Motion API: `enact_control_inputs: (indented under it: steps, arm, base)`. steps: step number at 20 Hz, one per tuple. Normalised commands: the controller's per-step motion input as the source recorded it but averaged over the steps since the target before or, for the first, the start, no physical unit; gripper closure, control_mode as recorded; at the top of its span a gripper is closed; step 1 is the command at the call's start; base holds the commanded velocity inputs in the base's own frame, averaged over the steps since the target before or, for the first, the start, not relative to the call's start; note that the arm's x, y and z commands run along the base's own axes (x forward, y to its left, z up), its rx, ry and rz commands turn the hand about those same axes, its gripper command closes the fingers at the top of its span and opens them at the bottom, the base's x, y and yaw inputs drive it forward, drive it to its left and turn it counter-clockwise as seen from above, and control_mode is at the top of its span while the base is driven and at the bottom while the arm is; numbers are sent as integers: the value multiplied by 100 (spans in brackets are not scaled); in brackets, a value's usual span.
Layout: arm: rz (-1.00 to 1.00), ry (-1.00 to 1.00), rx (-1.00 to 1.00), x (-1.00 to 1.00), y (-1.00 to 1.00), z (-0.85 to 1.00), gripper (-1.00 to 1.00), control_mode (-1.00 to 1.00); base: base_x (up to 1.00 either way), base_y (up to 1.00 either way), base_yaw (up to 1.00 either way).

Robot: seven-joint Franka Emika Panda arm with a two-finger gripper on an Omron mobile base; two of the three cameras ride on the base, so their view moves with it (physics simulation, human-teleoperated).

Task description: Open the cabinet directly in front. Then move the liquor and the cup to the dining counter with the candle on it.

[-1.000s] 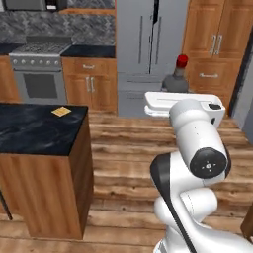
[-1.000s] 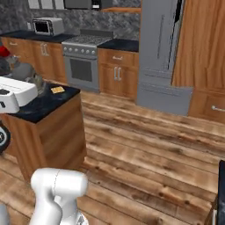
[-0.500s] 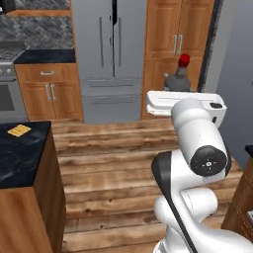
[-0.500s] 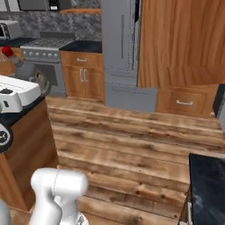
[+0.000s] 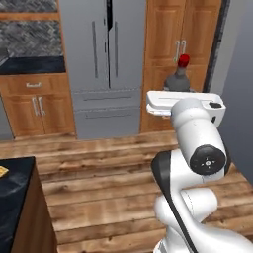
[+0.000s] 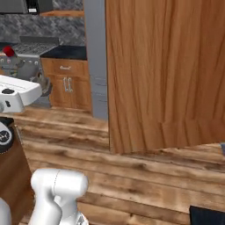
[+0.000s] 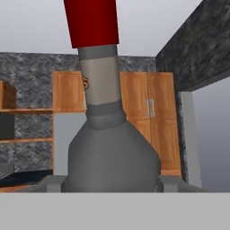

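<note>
The liquor [image 7: 112, 148], a grey bottle with a narrow neck and red cap, stands upright between my fingertips [image 7: 169, 182]. My gripper [image 7: 112, 180] is shut on its rounded body. From the left base view the liquor [image 5: 181, 69] rises just behind my white hand, where the gripper [image 5: 178, 89] holds it in the air in front of wood doors. In the right base view its red cap [image 6: 8, 51] shows at the far left above the hand. The cup is out of view. A black-topped counter [image 5: 12, 195] with plain brown sides sits at the lower left.
A grey fridge [image 5: 104, 64] stands straight ahead across the wood floor [image 5: 108, 168]. Wood doors with silver bar handles [image 5: 179, 49] flank it on the right, low drawers [image 5: 34, 101] on the left. A tall wood panel [image 6: 171, 70] looms close on the right side.
The whole picture has slid left, so the base has turned right. The stove and island have moved toward the left edge. The bottle stays in my grip.
</note>
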Motion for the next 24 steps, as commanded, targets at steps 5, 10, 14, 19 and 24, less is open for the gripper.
enact_control_inputs:
  steps: [5, 10, 14, 19, 24]
  arm:
    - [0, 0, 0, 0, 0, 0, 100, 100]
    - [0, 0, 0, 0, 0, 0, 100, 100]
    - [0, 0, 0, 0, 0, 0, 100, 100]
    - [0, 0, 0, 0, 0, 0, 100, 100]
    - [0, 0, 0, 0, 0, 0, 100, 100]
  base:
    - [100, -3, -23]
    - [100, 7, -10]
    - [100, 22, -5]
    - [100, 34, 12]
    - [89, 14, 58]
